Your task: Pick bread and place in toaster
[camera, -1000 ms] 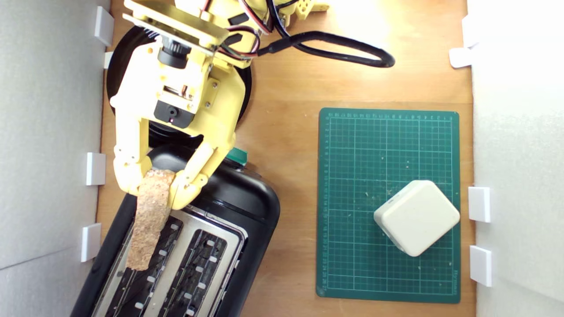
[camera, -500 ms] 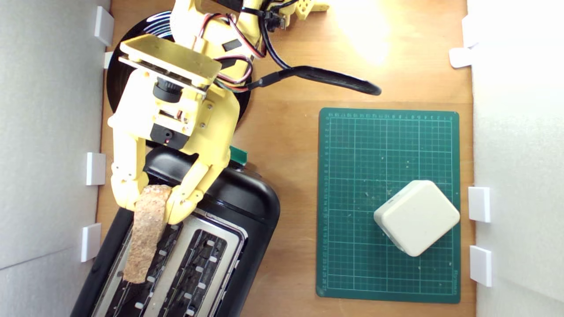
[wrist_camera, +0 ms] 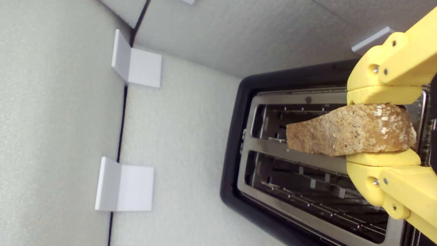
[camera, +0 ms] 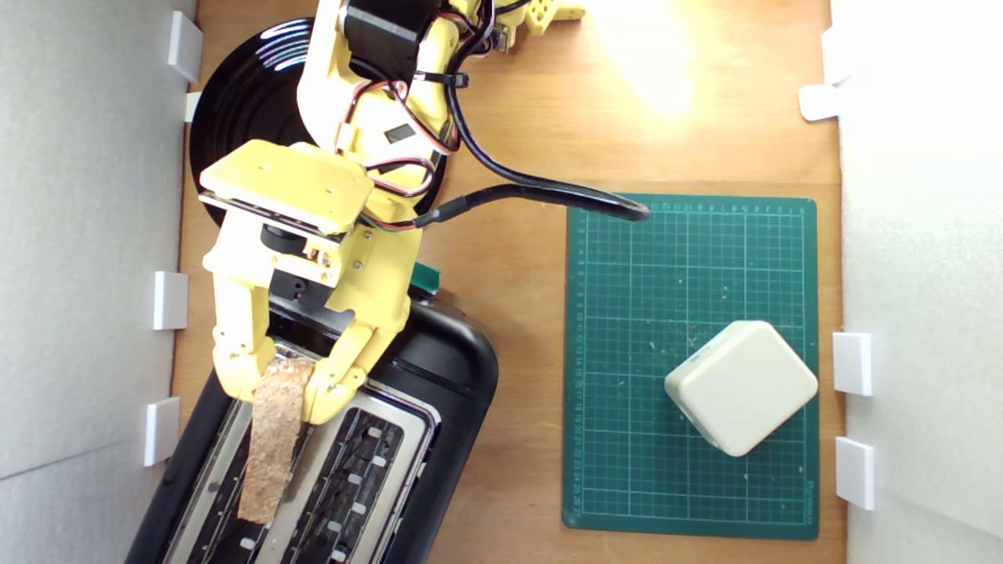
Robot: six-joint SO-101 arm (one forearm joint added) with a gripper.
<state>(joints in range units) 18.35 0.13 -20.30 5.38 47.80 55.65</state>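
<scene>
The bread (camera: 270,439) is a brown crusty strip seen edge-on, held above the silver top of the black toaster (camera: 450,368) in the exterior view's lower left. My yellow gripper (camera: 284,395) is shut on the bread's upper end, one finger on each side. The slice lies along the toaster's slot nearer the exterior view's left. In the wrist view the bread (wrist_camera: 348,133) sits clamped in the gripper (wrist_camera: 382,128), pointing over the upper of the two slots of the toaster (wrist_camera: 239,136). A green lever knob (camera: 425,276) peeks out beside the arm.
A round glossy black plate (camera: 243,102) lies behind the arm. A green cutting mat (camera: 689,258) with a white rounded block (camera: 740,386) is at the exterior view's right. White foam walls with clips (camera: 170,300) stand close beside the toaster. A black cable (camera: 541,192) loops over the wood.
The arm has carried the bread down the exterior view, further over the toaster's top, and lower toward the slot nearer the left. The grip stayed shut on the bread.
</scene>
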